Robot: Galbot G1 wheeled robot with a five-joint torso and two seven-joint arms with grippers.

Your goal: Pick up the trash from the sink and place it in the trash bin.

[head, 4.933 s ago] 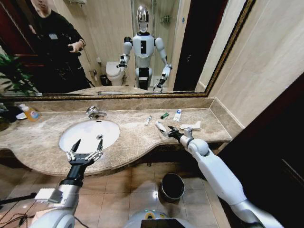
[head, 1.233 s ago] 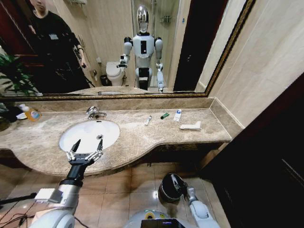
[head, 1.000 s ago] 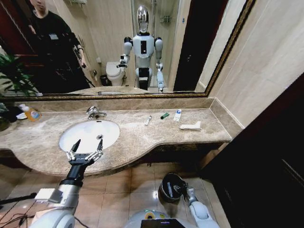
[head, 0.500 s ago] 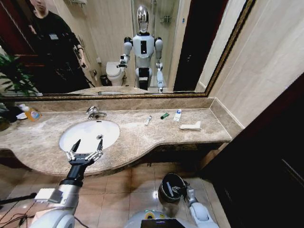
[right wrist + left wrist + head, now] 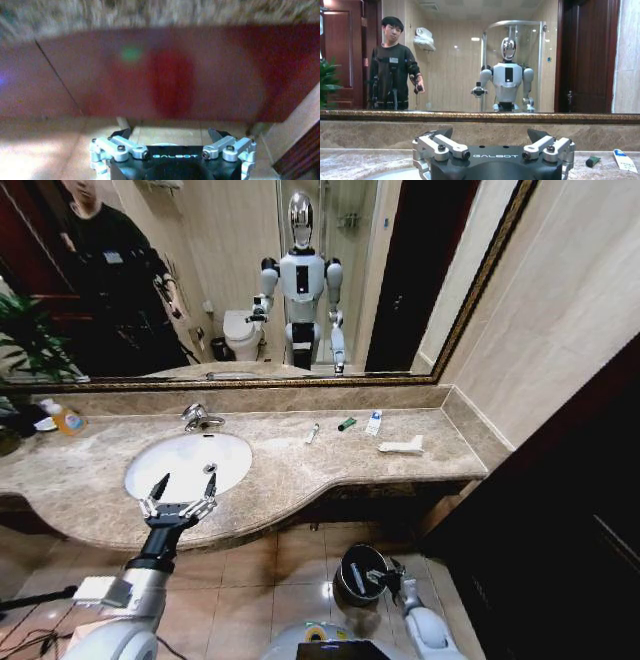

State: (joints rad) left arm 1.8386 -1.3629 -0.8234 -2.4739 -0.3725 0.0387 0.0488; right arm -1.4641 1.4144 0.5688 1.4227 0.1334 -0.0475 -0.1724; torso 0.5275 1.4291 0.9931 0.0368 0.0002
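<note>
Trash [image 5: 400,446] lies right of the sink [image 5: 188,464] on beige marble under a wide mirror. Low on the tiled floor, the right gripper [image 5: 383,578], fingers apart and seemingly empty, hovers over the trash bin [image 5: 361,572]. Near the basin's front edge waits the left gripper [image 5: 178,498], spread open; its wrist view shows a green piece [image 5: 592,161].

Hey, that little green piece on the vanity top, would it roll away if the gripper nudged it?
Probably. The green piece looks short and rounded, lying on its side on smooth marble, so it may roll. Its small size suggests it is light and easily knocked aside.
</note>
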